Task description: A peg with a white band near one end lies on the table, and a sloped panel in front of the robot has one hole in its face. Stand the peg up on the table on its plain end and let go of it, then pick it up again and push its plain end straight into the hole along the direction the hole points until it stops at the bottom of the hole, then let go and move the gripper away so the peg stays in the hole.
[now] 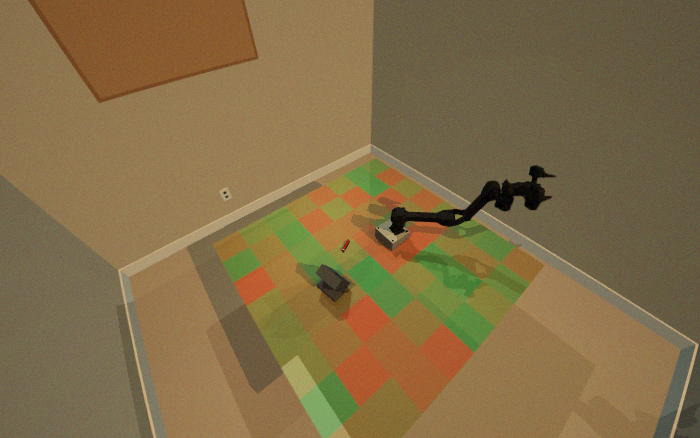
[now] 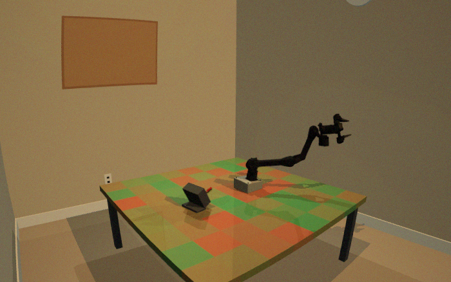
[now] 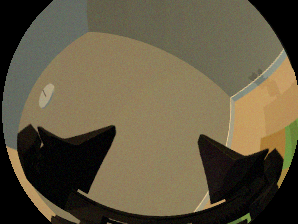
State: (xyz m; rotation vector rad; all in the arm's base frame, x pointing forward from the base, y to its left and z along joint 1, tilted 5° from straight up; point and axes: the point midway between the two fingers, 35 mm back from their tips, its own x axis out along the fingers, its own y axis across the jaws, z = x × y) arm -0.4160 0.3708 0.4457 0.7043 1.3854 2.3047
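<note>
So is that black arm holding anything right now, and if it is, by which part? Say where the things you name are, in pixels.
Nothing is held: the gripper [image 1: 552, 186] [image 2: 350, 127] [image 3: 157, 135] is open, and the red peg [image 1: 345, 245] [image 2: 209, 190] lies on the table.

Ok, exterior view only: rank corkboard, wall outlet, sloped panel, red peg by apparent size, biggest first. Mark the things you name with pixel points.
1. corkboard [image 1: 170, 41] [image 2: 109, 52]
2. sloped panel [image 1: 332, 278] [image 2: 196, 195]
3. wall outlet [image 1: 225, 194] [image 2: 107, 178]
4. red peg [image 1: 345, 245] [image 2: 209, 190], partly hidden behind the panel
</note>
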